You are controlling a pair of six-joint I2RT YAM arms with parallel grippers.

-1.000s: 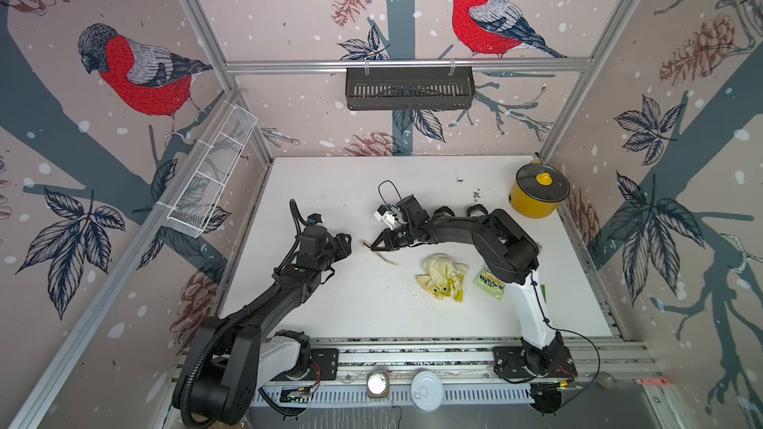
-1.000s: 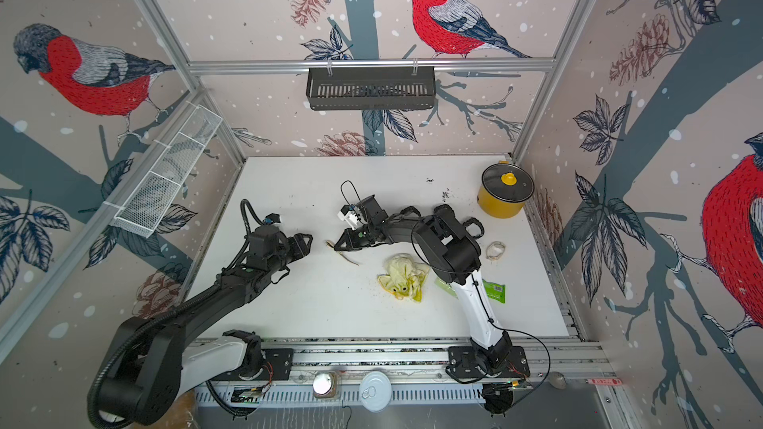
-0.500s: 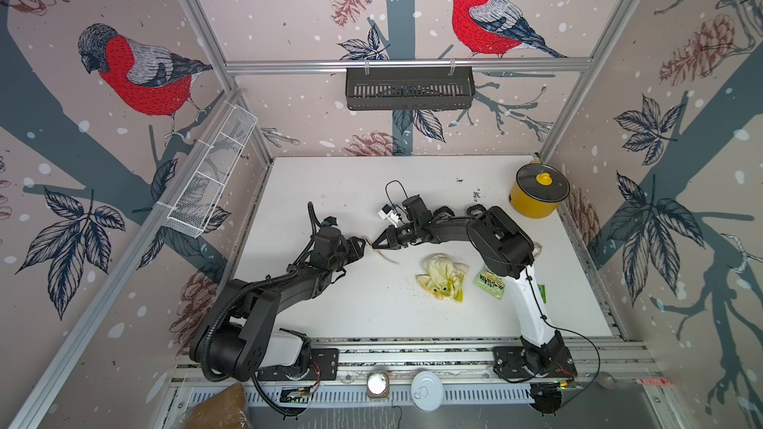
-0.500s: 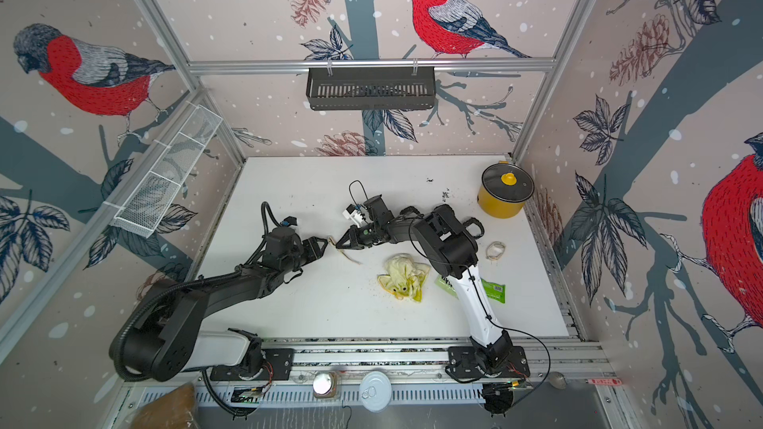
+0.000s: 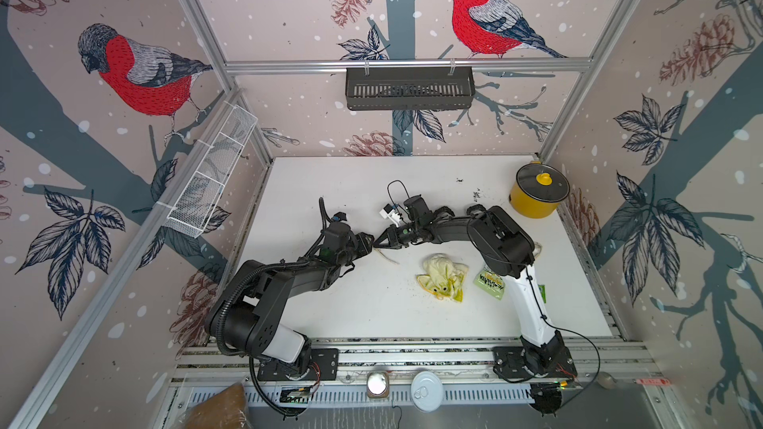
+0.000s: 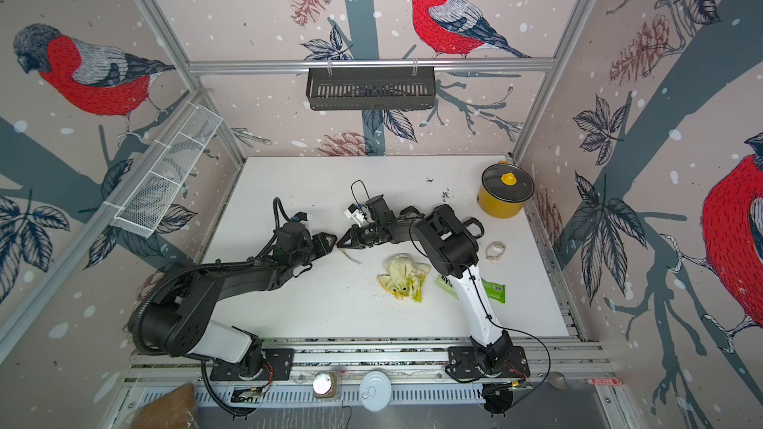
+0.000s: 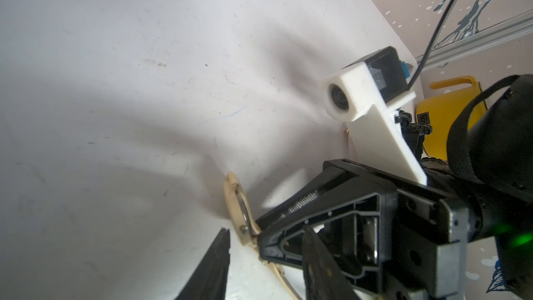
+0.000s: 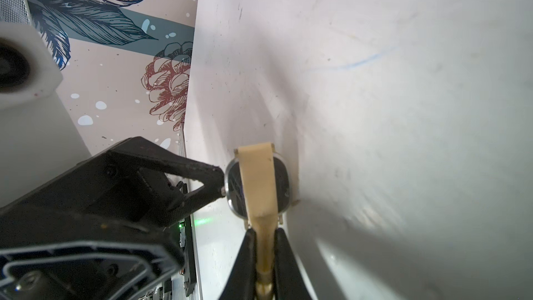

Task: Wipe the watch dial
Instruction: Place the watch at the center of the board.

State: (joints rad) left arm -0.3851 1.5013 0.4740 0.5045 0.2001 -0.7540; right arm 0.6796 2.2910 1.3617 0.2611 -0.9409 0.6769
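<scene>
Right claw (image 8: 264, 230) grips the watch (image 8: 259, 180) by its strap, pointing sideways toward the left claw.

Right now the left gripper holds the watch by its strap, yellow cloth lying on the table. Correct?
No: the right gripper holds the watch by its strap, per the right wrist view. The yellow cloth does lie on the table.

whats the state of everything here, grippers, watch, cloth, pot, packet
right gripper: shut on the watch strap
left gripper: open, one fingertip against the watch's edge
watch: held by its strap
cloth: crumpled on the table, not held
pot: upright, lid on
green packet: lying flat
</scene>
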